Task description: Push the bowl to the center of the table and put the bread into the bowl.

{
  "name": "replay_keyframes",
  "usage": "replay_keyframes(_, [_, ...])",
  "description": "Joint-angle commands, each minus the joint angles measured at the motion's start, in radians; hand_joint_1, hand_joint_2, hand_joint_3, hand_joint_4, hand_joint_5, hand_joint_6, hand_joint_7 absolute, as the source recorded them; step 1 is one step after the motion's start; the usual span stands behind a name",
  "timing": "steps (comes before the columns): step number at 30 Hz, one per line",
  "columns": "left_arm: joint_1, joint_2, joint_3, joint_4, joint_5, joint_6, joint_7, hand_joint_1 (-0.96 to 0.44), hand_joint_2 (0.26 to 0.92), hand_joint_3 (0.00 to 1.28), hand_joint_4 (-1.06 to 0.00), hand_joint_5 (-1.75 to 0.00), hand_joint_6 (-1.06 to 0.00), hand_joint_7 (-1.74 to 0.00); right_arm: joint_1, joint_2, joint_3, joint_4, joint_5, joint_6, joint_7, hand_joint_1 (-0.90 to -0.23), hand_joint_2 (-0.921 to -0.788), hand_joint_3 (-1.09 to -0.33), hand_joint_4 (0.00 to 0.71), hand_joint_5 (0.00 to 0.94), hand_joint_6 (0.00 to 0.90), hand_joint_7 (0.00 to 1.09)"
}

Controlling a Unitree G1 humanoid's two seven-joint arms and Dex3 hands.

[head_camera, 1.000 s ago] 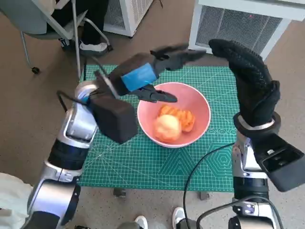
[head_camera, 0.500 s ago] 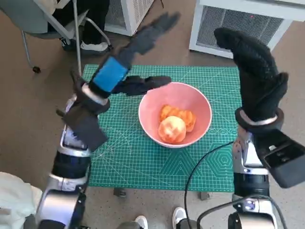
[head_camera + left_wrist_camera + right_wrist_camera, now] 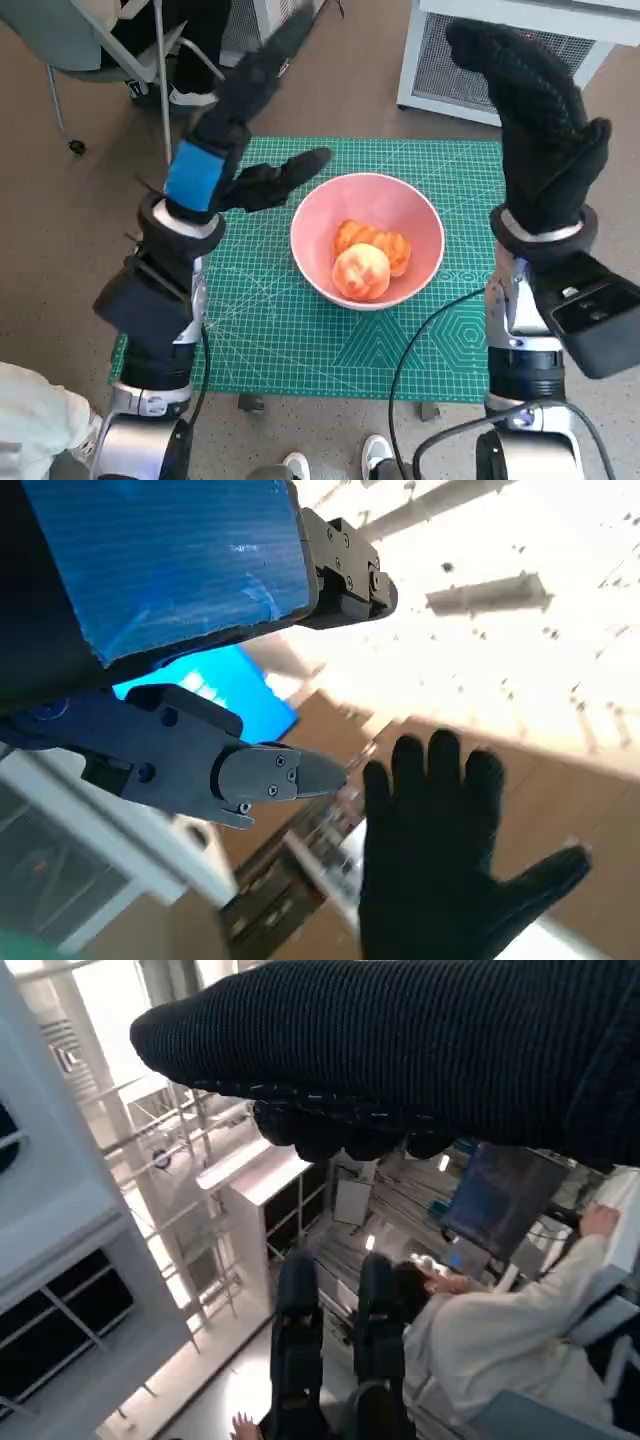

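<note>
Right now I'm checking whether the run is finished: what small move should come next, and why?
Probably just lower both arms to rest. The bread already lies inside the pink bowl, which sits about mid-mat on the green mat. The left hand and right hand are both raised off the table, fingers spread, holding nothing.

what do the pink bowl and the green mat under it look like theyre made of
Bowl: probably plastic or glazed ceramic, given its smooth, evenly pink wall with a soft sheen; I cannot tell which. Mat: looks like a matte rubbery or vinyl cutting mat, flat green and printed with pale grid lines.
</note>
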Motion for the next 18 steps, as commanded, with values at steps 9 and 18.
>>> replay_keyframes(9, [0.063,-0.007,0.006,-0.054,-0.089,0.048,-0.021,-0.47,0.921,0.34,-0.29,-0.01,-0.35,-0.07,-0.013,-0.007,0.004,0.072,0.003,-0.021,0.018,-0.574,-0.921,-0.807,0.160,0.231,-0.001,0.65])
replay_keyframes(18, [0.083,-0.022,0.000,-0.065,-0.103,0.059,-0.023,-0.47,0.921,0.31,-0.29,-0.01,-0.36,-0.06,-0.007,-0.009,0.002,0.068,0.024,-0.005,0.040,-0.568,-0.921,-0.805,0.178,0.221,-0.001,0.64])
